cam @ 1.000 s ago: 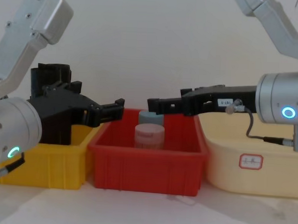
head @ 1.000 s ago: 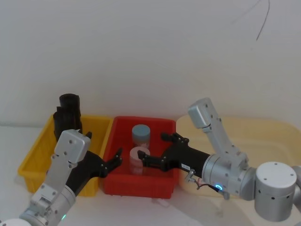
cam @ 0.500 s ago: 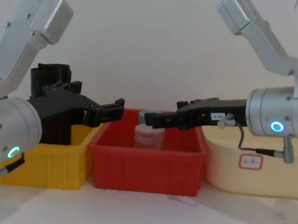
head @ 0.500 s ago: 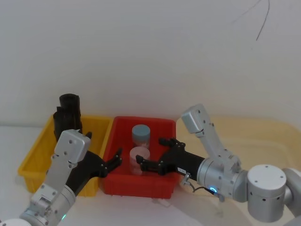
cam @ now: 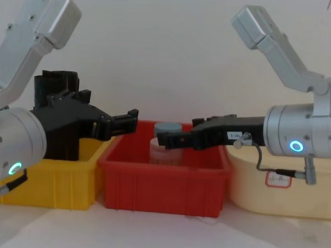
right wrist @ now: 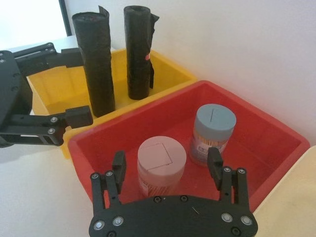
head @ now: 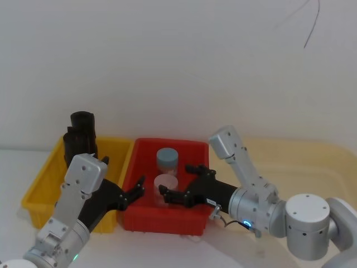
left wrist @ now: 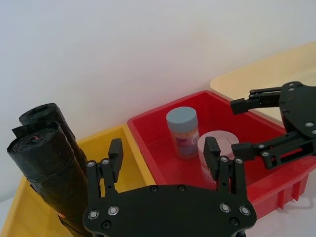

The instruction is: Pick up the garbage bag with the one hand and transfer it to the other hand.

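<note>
Nearest, in the lower left of the head view, the green-ringed left pincer [head: 135, 190] hangs open and empty. Its fingertips are just over the left wall of the red bin [head: 167, 221], beside the yellow bin [head: 40, 181]. Facing it from the lower right, the blue-ringed right pincer [head: 175, 181] is also spread wide and carries nothing. It sits low over the red bin with its fingers just short of the pink-lidded jar [head: 165, 180]. Just behind that stands the blue-lidded jar [head: 167, 158]. Farthest back, at the left of the frame, the garbage bag [head: 72, 146] stands upright in the rear of the yellow bin, close against the other roll [head: 83, 123] behind it. I take the nearer of the two for the one meant.

The pick-up looks not yet begun, so the step in hand is the right pincer's reach for the pink-lidded jar. The next move probably calls for the right pincer to go on down to the pink-lidded jar. There it must set its fingers around that jar alone, without catching its neighbour or the bin wall. The left pincer would do best to stay still and wait open for the handover.
</note>
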